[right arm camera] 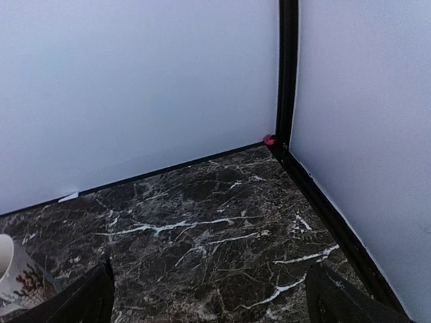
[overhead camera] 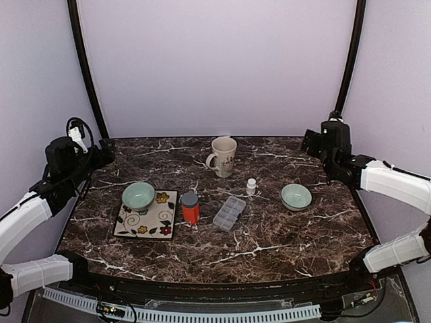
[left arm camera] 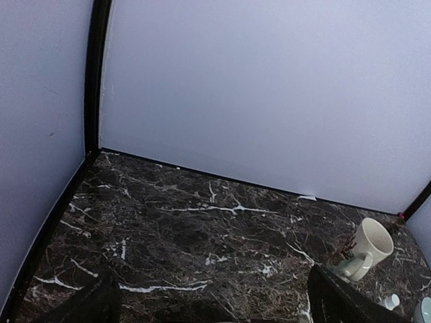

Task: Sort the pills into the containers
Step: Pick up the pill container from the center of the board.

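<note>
The clear organiser box point(overhead camera: 229, 212) lies flat at the table's middle, lid shut as far as I can tell. No pills show in any view. My left gripper point(overhead camera: 102, 153) is raised at the far left back corner, its jaws wide apart and empty; in the left wrist view point(left arm camera: 215, 306) its fingertips point(left arm camera: 94, 303) frame bare marble. My right gripper point(overhead camera: 312, 142) is raised at the far right back, also open and empty, over bare marble in the right wrist view point(right arm camera: 212, 303). Both are far from the box.
A red bottle with a grey cap point(overhead camera: 190, 208) stands left of the box, beside a flowered tray point(overhead camera: 149, 223) bearing a green bowl point(overhead camera: 138, 196). A second green bowl point(overhead camera: 296, 196), a small white bottle point(overhead camera: 251, 186) and a cream mug point(overhead camera: 223, 156) stand behind.
</note>
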Controlling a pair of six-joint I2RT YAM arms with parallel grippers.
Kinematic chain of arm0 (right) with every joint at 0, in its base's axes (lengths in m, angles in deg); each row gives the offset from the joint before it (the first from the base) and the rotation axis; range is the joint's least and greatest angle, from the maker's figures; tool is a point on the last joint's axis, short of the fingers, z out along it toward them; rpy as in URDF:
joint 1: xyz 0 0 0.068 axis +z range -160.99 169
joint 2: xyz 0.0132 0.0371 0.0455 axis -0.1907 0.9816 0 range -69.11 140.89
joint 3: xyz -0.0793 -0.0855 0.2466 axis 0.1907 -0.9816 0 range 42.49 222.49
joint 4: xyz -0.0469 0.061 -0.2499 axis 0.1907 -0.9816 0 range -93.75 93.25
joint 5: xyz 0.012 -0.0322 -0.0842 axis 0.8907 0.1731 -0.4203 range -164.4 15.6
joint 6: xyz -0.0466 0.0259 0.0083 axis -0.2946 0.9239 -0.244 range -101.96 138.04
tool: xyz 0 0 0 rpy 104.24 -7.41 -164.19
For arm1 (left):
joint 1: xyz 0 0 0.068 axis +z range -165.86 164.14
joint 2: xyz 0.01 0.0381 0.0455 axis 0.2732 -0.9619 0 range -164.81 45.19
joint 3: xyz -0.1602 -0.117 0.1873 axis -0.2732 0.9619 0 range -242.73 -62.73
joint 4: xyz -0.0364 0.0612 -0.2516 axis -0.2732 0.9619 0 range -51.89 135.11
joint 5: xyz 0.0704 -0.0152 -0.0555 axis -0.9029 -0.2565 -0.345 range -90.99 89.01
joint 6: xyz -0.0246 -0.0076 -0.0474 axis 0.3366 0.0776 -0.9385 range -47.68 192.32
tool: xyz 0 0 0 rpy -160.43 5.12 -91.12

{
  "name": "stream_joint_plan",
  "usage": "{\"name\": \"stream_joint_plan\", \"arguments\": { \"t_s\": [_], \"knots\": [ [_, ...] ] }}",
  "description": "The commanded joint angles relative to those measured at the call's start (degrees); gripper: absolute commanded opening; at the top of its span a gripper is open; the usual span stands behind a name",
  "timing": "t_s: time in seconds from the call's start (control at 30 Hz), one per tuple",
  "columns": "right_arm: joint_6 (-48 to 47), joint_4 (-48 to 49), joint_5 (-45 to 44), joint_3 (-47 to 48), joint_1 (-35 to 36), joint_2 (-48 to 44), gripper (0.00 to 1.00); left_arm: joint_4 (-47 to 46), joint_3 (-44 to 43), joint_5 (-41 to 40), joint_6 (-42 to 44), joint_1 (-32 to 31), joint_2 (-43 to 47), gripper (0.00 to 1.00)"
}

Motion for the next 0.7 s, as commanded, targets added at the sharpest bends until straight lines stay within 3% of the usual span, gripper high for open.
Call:
{"name": "stream_joint_plan", "arguments": {
  "t_s": [0.0, 0.17, 0.27, 0.43, 0.67],
  "knots": [
    [-10.46, 2.33, -4.13, 1.14, 4.65, -3.04, 1.0, 6.58, -5.33, -5.2, 5.56, -7.82, -1.2, 0.99],
    [-14.34, 11.3, 18.9, -4.66, 4.51, -8.98, 0.95, 9.79, -9.32, -8.36, 8.83, -16.19, -4.19, 0.99],
    [-9.83, 5.15, 26.25, -0.35, 4.77, -7.58, 0.86, 11.74, -11.96, -10.0, 10.72, -22.07, -7.05, 0.99],
    [-2.78, -5.62, 23.14, 3.61, 10.86, -4.91, 0.82, 13.35, -15.92, -16.14, 14.39, -32.32, -12.81, 0.99],
    [8.48, -18.92, 18.47, 5.81, 22.31, -2.2, 0.79, 15.85, -21.5, -20.67, 15.01, -41.21, -20.37, 0.98]
  ]
}}
